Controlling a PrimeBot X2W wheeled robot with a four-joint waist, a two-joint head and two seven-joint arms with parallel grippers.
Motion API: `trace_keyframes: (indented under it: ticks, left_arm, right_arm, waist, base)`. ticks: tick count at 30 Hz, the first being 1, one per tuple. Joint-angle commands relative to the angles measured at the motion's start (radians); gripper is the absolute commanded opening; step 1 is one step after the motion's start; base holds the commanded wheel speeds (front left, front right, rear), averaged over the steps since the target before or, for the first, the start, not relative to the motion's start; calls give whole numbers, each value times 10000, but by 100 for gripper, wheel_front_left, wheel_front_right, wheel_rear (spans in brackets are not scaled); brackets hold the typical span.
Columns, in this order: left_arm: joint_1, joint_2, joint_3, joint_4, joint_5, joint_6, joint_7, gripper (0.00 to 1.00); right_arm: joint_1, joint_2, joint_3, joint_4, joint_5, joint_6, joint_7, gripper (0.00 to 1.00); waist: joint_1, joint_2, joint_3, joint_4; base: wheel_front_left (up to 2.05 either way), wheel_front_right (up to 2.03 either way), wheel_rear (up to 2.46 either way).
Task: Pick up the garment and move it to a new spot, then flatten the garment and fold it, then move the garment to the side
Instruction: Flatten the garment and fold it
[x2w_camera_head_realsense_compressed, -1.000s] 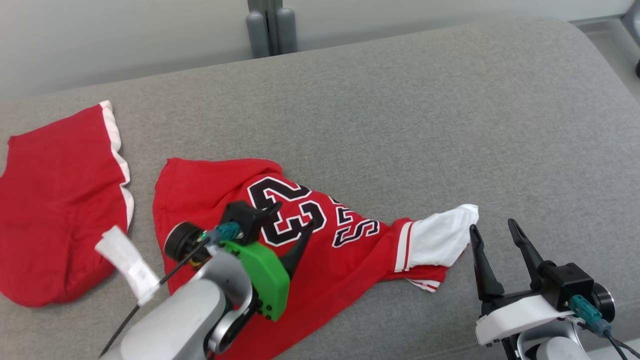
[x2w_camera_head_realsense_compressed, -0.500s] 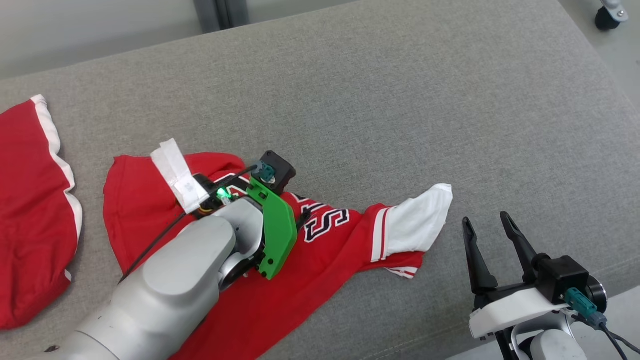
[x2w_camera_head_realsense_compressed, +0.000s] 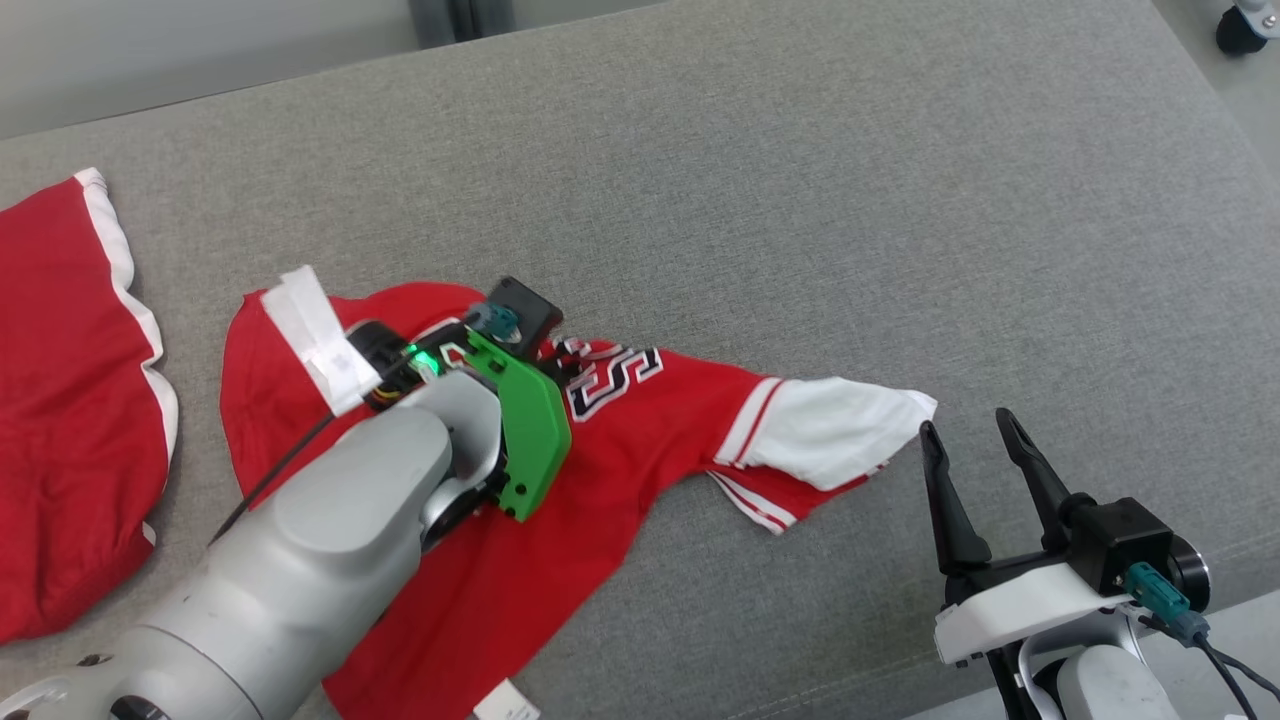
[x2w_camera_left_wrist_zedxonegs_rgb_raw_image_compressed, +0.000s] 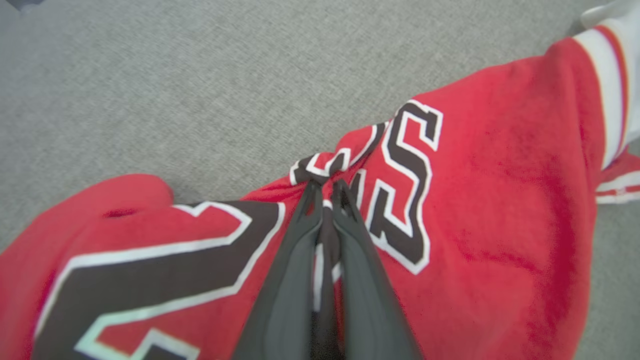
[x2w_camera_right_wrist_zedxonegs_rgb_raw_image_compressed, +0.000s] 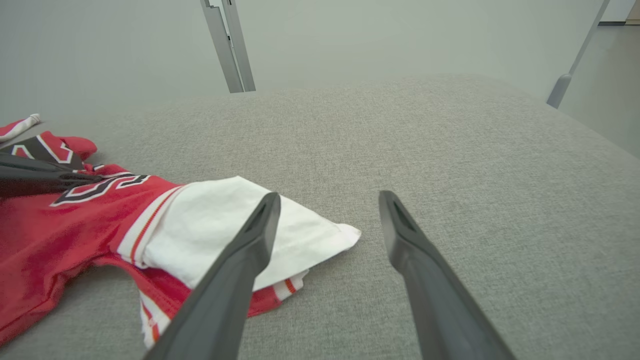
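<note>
At the far left of the head view, red shorts (x2w_camera_head_realsense_compressed: 70, 400) lay on the grey cushion (x2w_camera_head_realsense_compressed: 800, 200), at 9 o'clock from the jersey (x2w_camera_head_realsense_compressed: 650, 440) and a little apart from it. The jersey lay crumpled near the cushion's middle, with its white sleeve (x2w_camera_head_realsense_compressed: 835, 430) stretched out toward 3 o'clock. My left gripper (x2w_camera_left_wrist_zedxonegs_rgb_raw_image_compressed: 327, 192) was down on the jersey's black-and-white lettering. Its fingers were pinched together, with a small fold of the cloth caught between the tips. My left forearm covered the jersey's 8 o'clock part. At 4 o'clock from the sleeve's end, my right gripper (x2w_camera_head_realsense_compressed: 965, 425) stood wide open and empty, fingers pointing to 12. Its left fingertip was just beside the sleeve's end; I could not tell whether it touched.
</note>
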Motion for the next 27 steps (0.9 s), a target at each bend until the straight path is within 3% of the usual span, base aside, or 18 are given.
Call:
trace_keyframes:
  ticks: [1,10,11,12,13,14,23,27]
  left_arm:
    - [-260,-103,156,213,53,171,-368,0]
    - [-1104,-468,764,1915,626,1078,-3167,0]
    - [-1126,-502,784,2132,649,1144,-3342,8]
    - [-1025,-587,840,2370,531,1088,-3504,39]
    - [-914,-695,936,2563,370,1055,-3539,60]
    - [-825,-760,972,2793,315,983,-3529,100]
    - [-1421,-1377,840,3616,340,1039,-3268,100]
    - [-1568,-1724,603,3155,373,612,-3087,100]
  right_arm:
    - [-109,-16,25,18,-61,-13,-34,100]
    - [-245,-15,147,33,-130,-13,-34,100]
    - [-259,-13,161,43,-134,-14,-34,100]
    - [-251,-16,135,53,-137,-13,-34,100]
    - [-244,-15,123,53,-125,-13,-34,100]
    - [-229,-10,125,55,-99,-13,-34,100]
    - [166,-12,-120,21,72,-13,-34,100]
    - [61,-12,14,50,192,-14,-34,100]
  waist:
    - [0,0,15,38]
    - [0,0,118,-134]
    - [0,0,119,-177]
    - [0,0,114,-212]
    - [0,0,112,-240]
    - [0,0,103,-277]
    - [0,0,-42,-116]
    - [0,0,-63,-99]
  base:
    - [0,0,0]
    - [0,0,0]
    - [0,0,0]
    - [0,0,0]
    - [0,0,0]
    - [0,0,0]
    - [0,0,0]
    - [0,0,0]
